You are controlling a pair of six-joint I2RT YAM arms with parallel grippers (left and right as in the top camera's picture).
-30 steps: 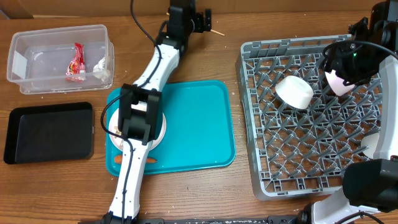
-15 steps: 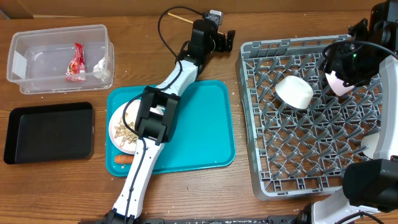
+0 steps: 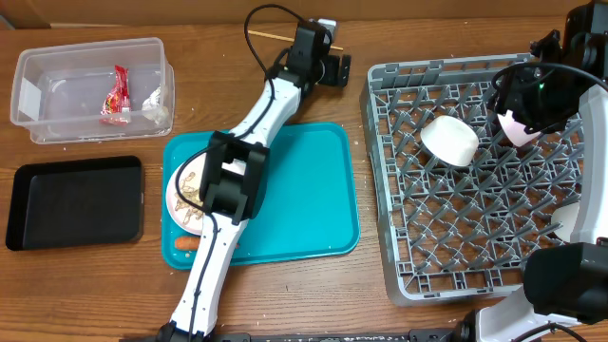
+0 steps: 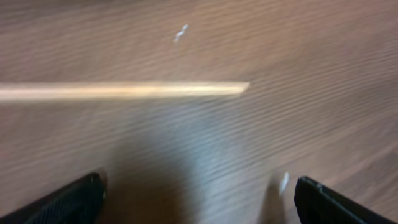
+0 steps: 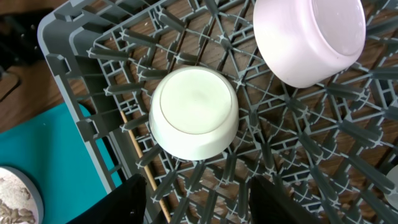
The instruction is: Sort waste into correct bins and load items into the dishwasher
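Overhead, the left arm reaches across the teal tray to the far edge of the counter. Its left tool hangs low over bare wood between a chopstick and the near corner of the dish rack. In the left wrist view that chopstick lies flat on the counter, blurred. The two fingertips are spread wide below it and hold nothing.

The right tool hovers over the rack, its fingers apart and empty. Under it a white bowl sits upside down on the pegs, with a pink bowl just beside it. A second chopstick lies slanted in the grid near the rack's wall.

A plate of food scraps rests at the left end of the teal tray, partly under the arm, with a carrot just beside it. The clear tub holds a red wrapper and tissue. The black tray lies near it on the counter.
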